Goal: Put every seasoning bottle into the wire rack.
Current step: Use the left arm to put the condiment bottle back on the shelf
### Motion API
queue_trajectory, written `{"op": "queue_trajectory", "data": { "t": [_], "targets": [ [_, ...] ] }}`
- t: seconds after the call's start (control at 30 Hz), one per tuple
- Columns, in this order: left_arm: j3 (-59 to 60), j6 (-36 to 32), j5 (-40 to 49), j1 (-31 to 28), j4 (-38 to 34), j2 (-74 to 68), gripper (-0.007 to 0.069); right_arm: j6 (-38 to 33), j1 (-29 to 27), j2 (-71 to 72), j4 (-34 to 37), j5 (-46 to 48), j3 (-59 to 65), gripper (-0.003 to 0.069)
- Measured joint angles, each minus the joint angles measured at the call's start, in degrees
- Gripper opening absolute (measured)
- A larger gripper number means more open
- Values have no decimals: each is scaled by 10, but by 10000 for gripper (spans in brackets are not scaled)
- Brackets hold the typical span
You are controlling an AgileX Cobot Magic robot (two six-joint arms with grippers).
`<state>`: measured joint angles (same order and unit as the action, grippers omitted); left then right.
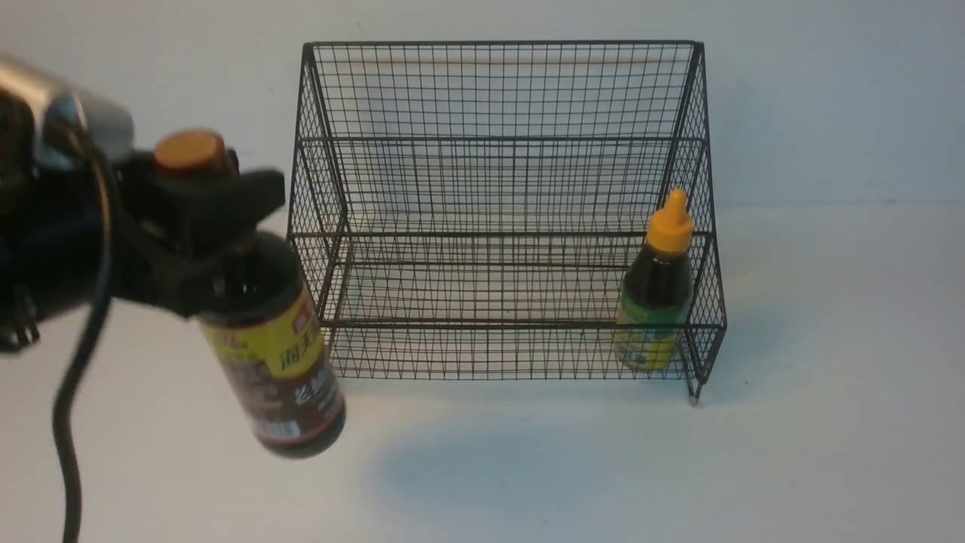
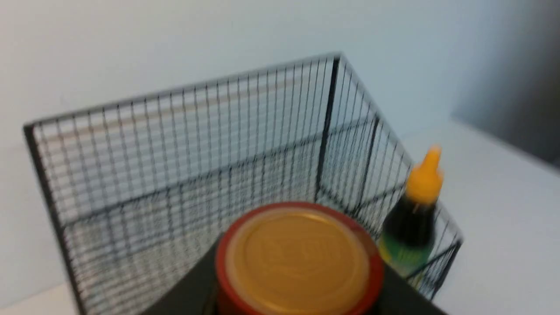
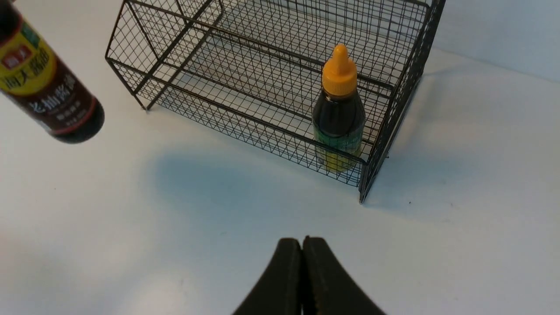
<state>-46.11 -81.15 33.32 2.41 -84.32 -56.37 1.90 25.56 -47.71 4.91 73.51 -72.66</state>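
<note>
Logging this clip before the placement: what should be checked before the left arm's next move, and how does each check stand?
1. Grip: left tool shut on the tall bottle at its neck: ok.
2. Lift: tall bottle off the table: ok.
3. Pose: tall bottle upright: not ok, tilted.
4. Space: room in the wire rack beside the short bottle: ok.
5. Other arm: right tool shut, outside the rack: ok.

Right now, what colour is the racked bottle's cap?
Yellow-orange cap, clearest in the right wrist view.

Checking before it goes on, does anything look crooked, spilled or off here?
Only the tall bottle stands out: it hangs tilted in the left jaws, beside the wire rack. The short bottle stands upright inside; nothing spilled.
</note>
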Motion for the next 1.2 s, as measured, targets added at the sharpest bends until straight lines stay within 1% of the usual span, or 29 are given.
{"op": "queue_trajectory", "data": {
  "t": [0.03, 0.07, 0.1, 0.27, 0.37, 0.47, 0.53, 0.57, 0.67, 0.73, 0.87, 1.03, 1.2],
  "targets": [
    [0, 5, 0, 0, 0, -3, 260, 0, 0, 0, 0, 0, 0, -15],
    [-36, 37, 11, 0, 1, -27, 260, 0, 0, 0, 0, 0, 0, -15],
    [-64, 50, 18, 0, 1, -48, 260, 0, 0, 0, -1, 0, 0, -15],
    [-132, 53, 22, 1, 10, -123, 260, 0, 0, 0, -8, 0, 0, -15],
    [-166, 35, 13, 1, 11, -176, 260, 0, 0, 0, -16, 0, 0, -15],
    [-188, -5, 6, 1, -1, -219, 260, 0, 0, 0, -19, 0, 0, -15],
    [-190, -18, 5, 1, -8, -229, 260, 0, 0, 0, -20, 0, 0, -15],
    [-191, -44, 3, 1, -24, -246, 260, 0, 0, 0, -21, 0, 0, -15],
    [-191, -84, 2, 1, -40, -270, 260, 0, 0, 0, -30, 0, 0, -15],
    [-191, -94, 2, 1, -42, -278, 260, 0, 0, 0, -35, 0, 0, -15],
    [-191, -98, 4, 1, -30, -283, 260, 0, 0, 0, -36, 0, 0, -15],
    [-191, -82, 17, 1, 32, -287, 260, 0, 0, 0, -36, 0, 0, -15],
    [-180, -78, 22, 1, 42, -301, 260, 0, 0, 0, -36, 0, 6, -15]
  ]
}}
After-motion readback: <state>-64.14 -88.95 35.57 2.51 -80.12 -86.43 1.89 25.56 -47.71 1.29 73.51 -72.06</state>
